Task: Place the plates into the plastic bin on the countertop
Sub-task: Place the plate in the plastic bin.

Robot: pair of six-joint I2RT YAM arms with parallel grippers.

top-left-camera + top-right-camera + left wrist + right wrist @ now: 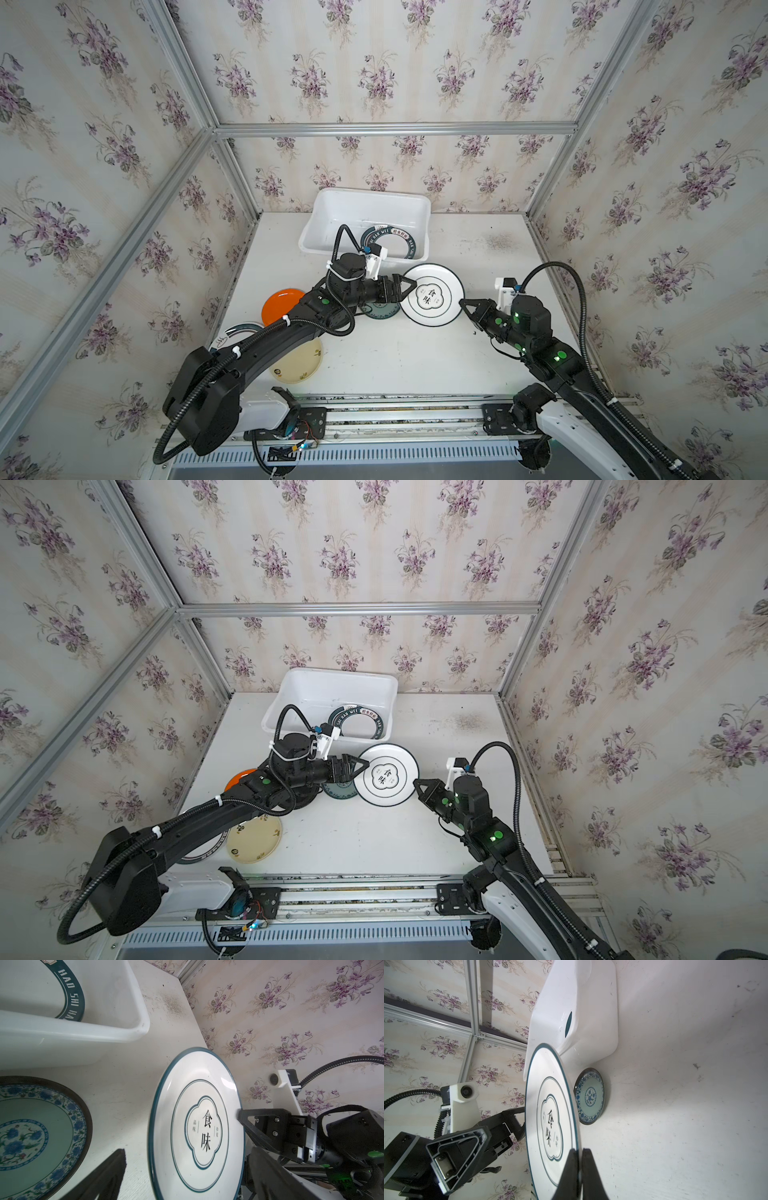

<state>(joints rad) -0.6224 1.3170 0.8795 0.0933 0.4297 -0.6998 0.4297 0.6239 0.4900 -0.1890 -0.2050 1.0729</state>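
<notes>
A white plate with a teal rim and Chinese characters (432, 299) (386, 776) hangs tilted above the countertop (415, 361), in front of the plastic bin (370, 199). My right gripper (463, 303) (579, 1152) is shut on its near right rim. My left gripper (411, 284) (187, 1151) stands open at the opposite rim, one finger on each side of the plate (197, 1126) and clear of it. One teal-rimmed plate (392, 245) lies in the bin. A teal-patterned plate (380, 311) (589, 1097) rests on the counter below.
On the left of the counter lie an orange plate (278, 303), a cream plate (299, 361) and a white plate with a dark rim (232, 332), all partly under my left arm. Aluminium rails and papered walls close in the counter.
</notes>
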